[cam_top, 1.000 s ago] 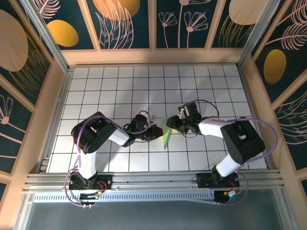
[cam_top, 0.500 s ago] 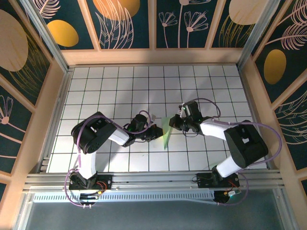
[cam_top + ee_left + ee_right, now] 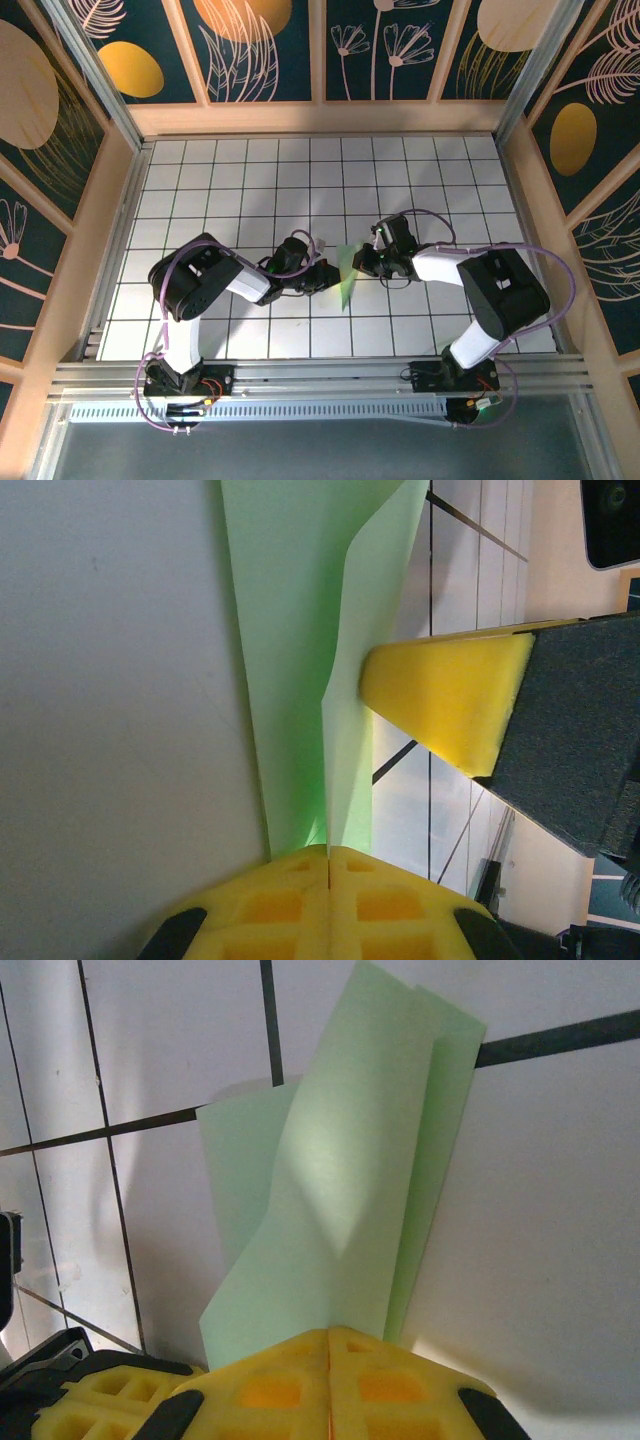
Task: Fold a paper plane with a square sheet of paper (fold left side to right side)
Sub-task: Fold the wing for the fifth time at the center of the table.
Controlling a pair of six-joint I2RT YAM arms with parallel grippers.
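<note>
The paper plane [image 3: 346,278] is a slim, pointed fold of pale green paper standing on edge over the middle of the grid table, its tip toward the near side. My left gripper [image 3: 328,279] is shut on it from the left. In the left wrist view the paper plane [image 3: 300,630] runs straight out of the closed left gripper [image 3: 328,852]. My right gripper [image 3: 358,262] is shut on its upper right edge. From the right wrist, the layers of the paper plane [image 3: 340,1180] fan out from the closed right gripper [image 3: 330,1332].
White grid tiles [image 3: 250,180] cover the table, ringed by a wooden rim [image 3: 320,118] and patterned walls. The right gripper's yellow finger [image 3: 450,695] sits close beside the paper in the left wrist view. An aluminium rail [image 3: 320,375] runs along the near edge.
The right gripper has closed on the paper's edge and shifted slightly left. The left gripper has held its grip and place.
</note>
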